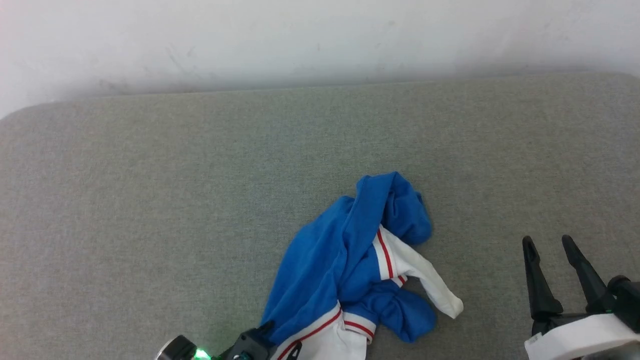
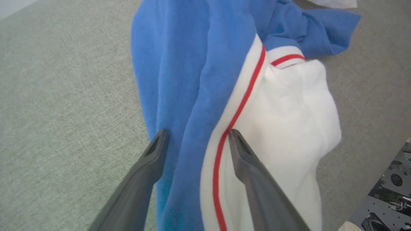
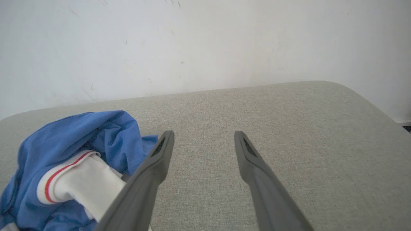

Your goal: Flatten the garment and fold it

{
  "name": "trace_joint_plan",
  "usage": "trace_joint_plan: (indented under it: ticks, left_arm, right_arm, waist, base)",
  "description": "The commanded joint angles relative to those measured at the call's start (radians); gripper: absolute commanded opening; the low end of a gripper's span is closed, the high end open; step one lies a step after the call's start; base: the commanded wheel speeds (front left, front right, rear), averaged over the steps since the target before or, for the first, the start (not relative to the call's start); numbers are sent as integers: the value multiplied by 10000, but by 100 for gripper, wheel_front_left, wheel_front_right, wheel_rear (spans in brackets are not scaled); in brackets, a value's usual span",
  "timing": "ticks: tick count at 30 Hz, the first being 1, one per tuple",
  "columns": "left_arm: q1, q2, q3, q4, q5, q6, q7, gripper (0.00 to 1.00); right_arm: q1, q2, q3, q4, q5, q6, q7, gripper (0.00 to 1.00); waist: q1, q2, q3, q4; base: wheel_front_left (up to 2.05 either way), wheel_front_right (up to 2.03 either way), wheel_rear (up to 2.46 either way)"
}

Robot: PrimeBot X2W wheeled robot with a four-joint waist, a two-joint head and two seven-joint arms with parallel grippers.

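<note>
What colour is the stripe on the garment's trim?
Red. The left wrist view shows the stripe best.

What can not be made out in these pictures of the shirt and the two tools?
- Left wrist view: whether the open left tool touches the shirt fold seen between its fingers; depth does not show.
- Head view: the shirt's near end is cut off by the bottom edge.
- All views: which side is front or back; the crumpled folds hide it.
- Right wrist view: part of the white sleeve lies behind a finger of the right tool.
</note>
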Motion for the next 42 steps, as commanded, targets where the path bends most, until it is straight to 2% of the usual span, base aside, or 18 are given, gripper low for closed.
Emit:
trace_joint_plan:
  ticks: [1,2,5,9,15,19,24,27,28,29,30,31,36,42]
  left_arm:
    - [-219,22,-46,44,-49,-41,-27,42]
    - [-335,65,-161,170,-117,-49,-40,0]
    - [-723,99,-318,333,-228,-60,-341,0]
    - [-1053,-348,30,-21,-922,11,-834,0]
    - [-1517,-1071,1223,-1368,-2845,103,-1479,0]
    - [-1567,-1688,2583,-1246,-4531,609,-1728,0]
    - [-1436,-2249,4176,168,-6784,1196,-2002,0]
    - [-1314,-2201,4752,1186,-6729,1860,-2277,0]
    - [-1265,-2147,4833,1474,-6547,2096,-2363,6]
    - [-1209,-2048,4797,1685,-6283,2249,-2431,40]
    - [-1147,-2020,4760,1851,-6119,2384,-2462,84]
    - [-1110,-2027,4744,1948,-6027,2483,-2515,100]
    - [-1032,-1843,4472,1631,-5526,2449,-2838,100]
    - [-1144,-1287,3823,-695,-4132,2491,-3352,100]
  right_arm:
    - [-163,27,-3,12,16,-7,-45,100]
    - [-210,27,-7,21,-1,-7,-39,100]
    - [-310,27,-30,49,-59,-7,-31,100]
    - [-335,27,-30,77,-105,-7,-8,100]
    - [-275,27,-42,80,-119,-7,35,100]
    - [-321,27,28,112,-134,-7,64,100]
    - [-396,28,84,222,-139,-7,93,100]
    - [-458,28,117,256,-166,-7,108,100]
    - [-470,28,115,266,-171,-7,108,100]
    - [-477,28,109,273,-175,-7,107,100]
    - [-476,28,99,278,-184,-7,108,100]
    - [-471,28,90,282,-190,-7,109,100]
    - [-455,28,119,323,-205,-7,145,100]
    - [-375,28,164,345,-207,-7,172,100]
  waist:
    - [0,0,42,30]
    - [0,0,54,28]
    - [0,0,57,21]
    - [0,0,-6,0]
    - [0,0,-19,82]
    - [0,0,48,85]
    - [0,0,137,47]
    - [0,0,176,1]
    - [0,0,178,-1]
    - [0,0,180,1]
    - [0,0,180,19]
    - [0,0,179,46]
    - [0,0,65,193]
    - [0,0,-209,327]
  base:
    - [0,0,0]
    - [0,0,0]
    - [0,0,0]
    - [0,0,0]
    - [0,0,0]
    - [0,0,0]
    - [0,0,0]
    - [0,0,0]
    - [0,0,0]
    - [0,0,0]
    - [0,0,0]
    - [0,0,0]
    - [0,0,0]
    - [0,0,0]
